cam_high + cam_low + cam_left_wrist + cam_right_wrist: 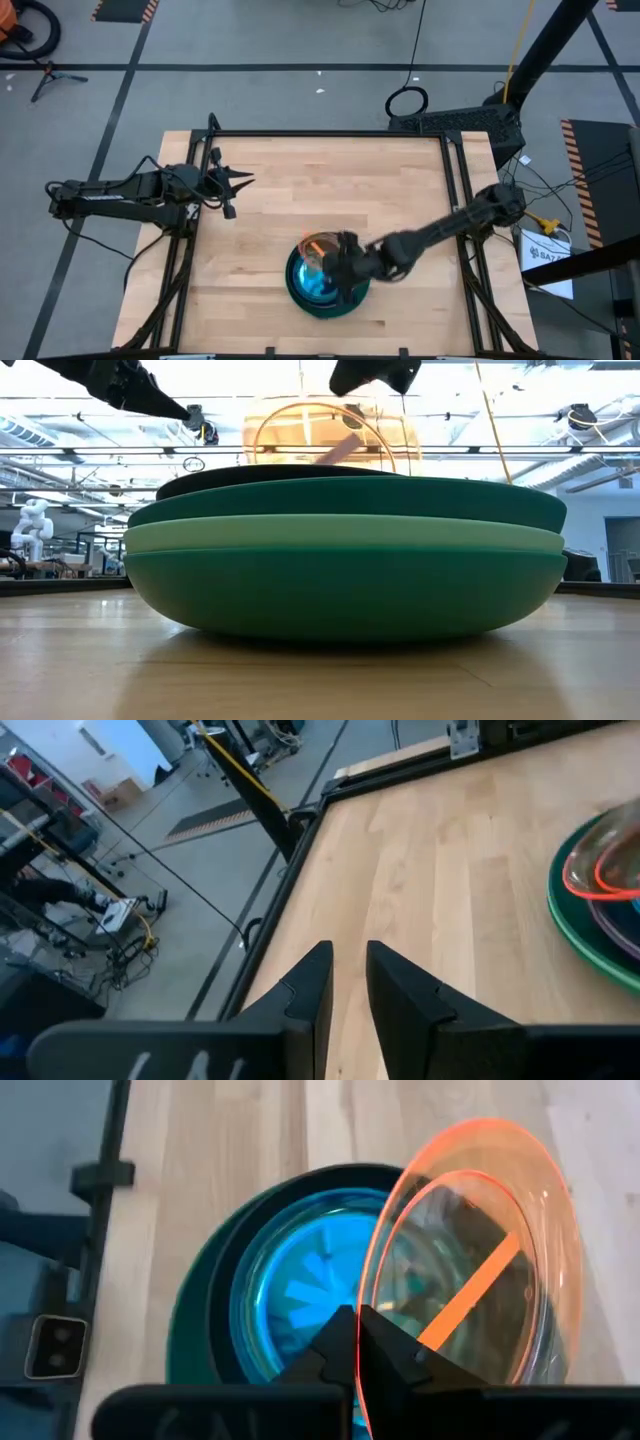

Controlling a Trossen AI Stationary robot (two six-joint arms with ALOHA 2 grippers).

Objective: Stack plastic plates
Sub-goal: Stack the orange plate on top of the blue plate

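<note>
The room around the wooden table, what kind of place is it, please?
Probably a robotics lab or workshop: a grey floor with striped hazard tape, cables lying loose on it, and a small white robot figure standing in the background.

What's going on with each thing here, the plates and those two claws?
Orange plate: tilted on edge, pinched at its rim, above the stack.
Stack: nested on the table, green plates at the bottom, cyan plate on top.
Right gripper: shut on the orange plate, over the stack.
Left gripper: holds nothing, fingers slightly apart, waits above the table's left side.
</note>
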